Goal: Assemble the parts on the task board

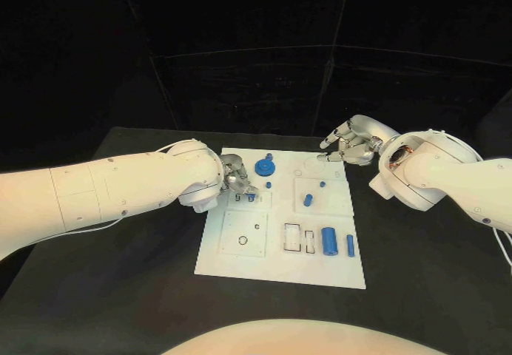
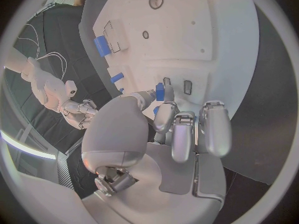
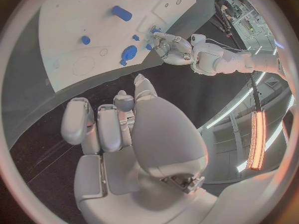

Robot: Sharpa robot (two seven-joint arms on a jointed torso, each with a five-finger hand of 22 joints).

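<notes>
The white task board [image 1: 280,255] lies in the middle of the black table. My left hand [image 1: 236,180] hovers over the board's far left part and pinches a small blue peg [image 2: 159,91] between thumb and a finger, just above the board near two small slots. The peg [image 1: 251,197] pokes out below the fingers. My right hand [image 1: 352,144] hangs over the table at the board's far right corner, fingers apart, holding nothing. A round blue knob piece [image 1: 265,164] sits on the board beside the left hand.
On the board are a short blue cylinder [image 1: 308,199], a small blue stud [image 1: 269,184], and at the near right a thick blue cylinder [image 1: 330,241] beside a thin one [image 1: 350,245]. Rectangular recesses [image 1: 297,237] sit left of them. Black table surrounds the board.
</notes>
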